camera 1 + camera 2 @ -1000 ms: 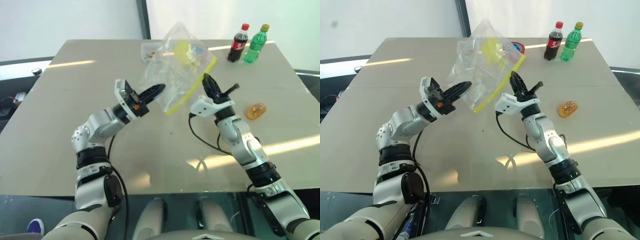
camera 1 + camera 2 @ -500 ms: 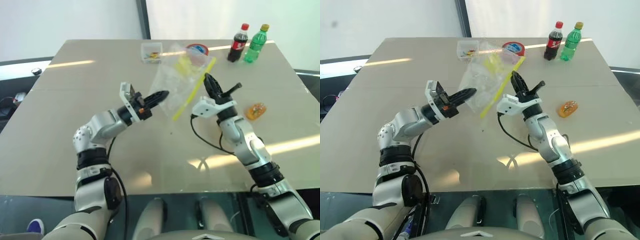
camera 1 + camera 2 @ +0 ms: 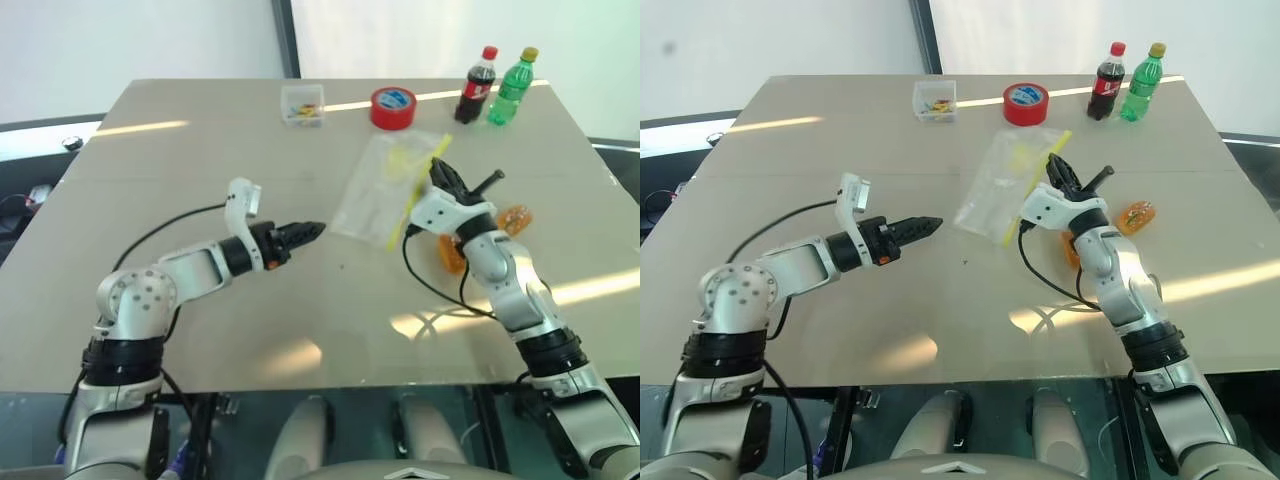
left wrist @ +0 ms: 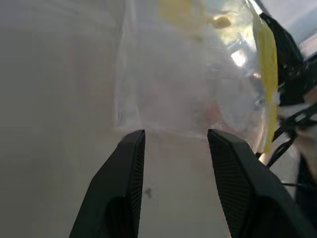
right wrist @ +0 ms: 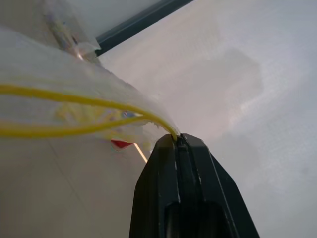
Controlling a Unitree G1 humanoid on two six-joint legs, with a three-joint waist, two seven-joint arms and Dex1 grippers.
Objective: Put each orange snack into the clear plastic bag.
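Note:
The clear plastic bag (image 3: 381, 194) with its yellow strip (image 3: 418, 182) hangs low over the table's middle. My right gripper (image 3: 438, 171) is shut on the strip's upper end, which the right wrist view shows pinched at the fingertips (image 5: 177, 138). My left gripper (image 3: 306, 232) points at the bag's near edge from the left; its fingers (image 4: 132, 148) stand open and apart from the bag (image 4: 188, 84). One orange snack (image 3: 514, 219) lies on the table right of my right gripper. Another orange snack (image 3: 449, 253) lies beside my right forearm, partly hidden by it.
At the table's far side stand a red tape roll (image 3: 393, 106), a small clear box (image 3: 302, 103), a cola bottle (image 3: 479, 86) and a green bottle (image 3: 511, 88). A black cable loops on the table under my right arm.
My left gripper has opened, let go of the bag and drawn back left and down. The bag has sunk from mid-air toward the table. A second orange snack now shows by my right forearm.

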